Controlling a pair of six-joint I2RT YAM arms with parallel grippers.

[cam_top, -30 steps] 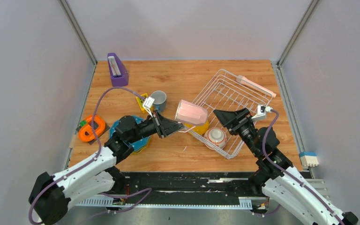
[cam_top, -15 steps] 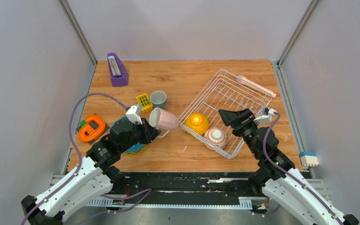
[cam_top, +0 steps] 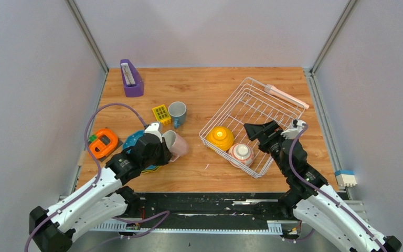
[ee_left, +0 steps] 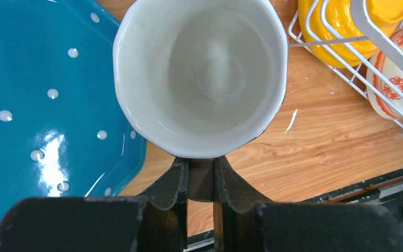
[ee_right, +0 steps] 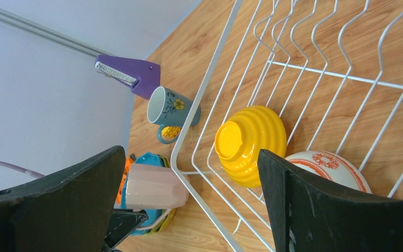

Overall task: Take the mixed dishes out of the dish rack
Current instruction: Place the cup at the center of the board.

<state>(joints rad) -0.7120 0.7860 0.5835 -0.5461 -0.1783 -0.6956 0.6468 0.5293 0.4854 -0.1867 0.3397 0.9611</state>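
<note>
Two fingers of the left tool (ee_left: 200, 181) stand narrow, pinching the handle of the pink mug (ee_left: 199, 73), whose open mouth faces the wrist camera. The mug is out of the dish rack (cam_top: 265, 102), over the tabletop (cam_top: 210, 89) just beside the blue dotted plate (ee_left: 42, 105). It looks like glazed ceramic: stiff, fairly heavy for so small a grip, slick and likely to chip. Held by the handle alone it may swing, so it wants a gentle set-down.

The right tool (ee_right: 191, 155) gapes wide and holds nothing, hanging over the rack's middle beside the yellow bowl (ee_right: 252, 142) and the red-patterned cup (ee_right: 328, 168). Both lie mouth-down between the wires. The ribbed bowl offers no handle, so its rim or foot looks the best hold. The blue mug (cam_top: 177, 112) stands on the tabletop near the pink one.

Much is hidden. The fingers cover the handle itself, the left arm covers most of the plates, and whether the mug touches the tabletop I cannot tell. One right finger cuts off part of the cup.
</note>
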